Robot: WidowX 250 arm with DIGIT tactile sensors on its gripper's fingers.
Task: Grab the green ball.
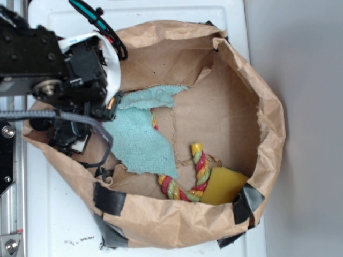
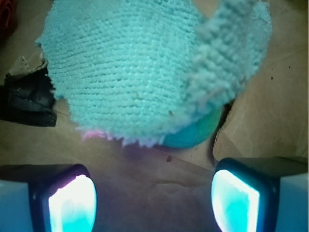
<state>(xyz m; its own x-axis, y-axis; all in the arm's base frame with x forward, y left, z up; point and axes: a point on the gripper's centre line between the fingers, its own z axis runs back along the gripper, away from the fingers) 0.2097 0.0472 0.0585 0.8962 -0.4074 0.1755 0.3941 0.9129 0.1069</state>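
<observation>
Gripper (image 2: 154, 198) is spread wide with nothing between its 2 fingers (image 2: 70, 203), so no grasp is made yet. From the wrist view it hangs low over the brown paper floor, pointing at the teal cloth (image 2: 140, 72). Green ball (image 2: 193, 133) is mostly hidden: only a smooth curved green edge peeks out under the cloth's ragged near hem, ahead of the gripper and a bit toward the right-hand finger. In the exterior view the ball cannot be seen at all; the arm (image 1: 59, 75) sits at the left rim of the paper bag (image 1: 268, 107), with the cloth (image 1: 142, 134) spread just beside it. Rope toy (image 1: 185, 179) and yellow block (image 1: 225, 184) lie together at the bag's lower right, not involved. Progress looks like approach partly done; left to do is likely advancing around the ball, dealing with the cloth draped on it, closing, and lifting.
</observation>
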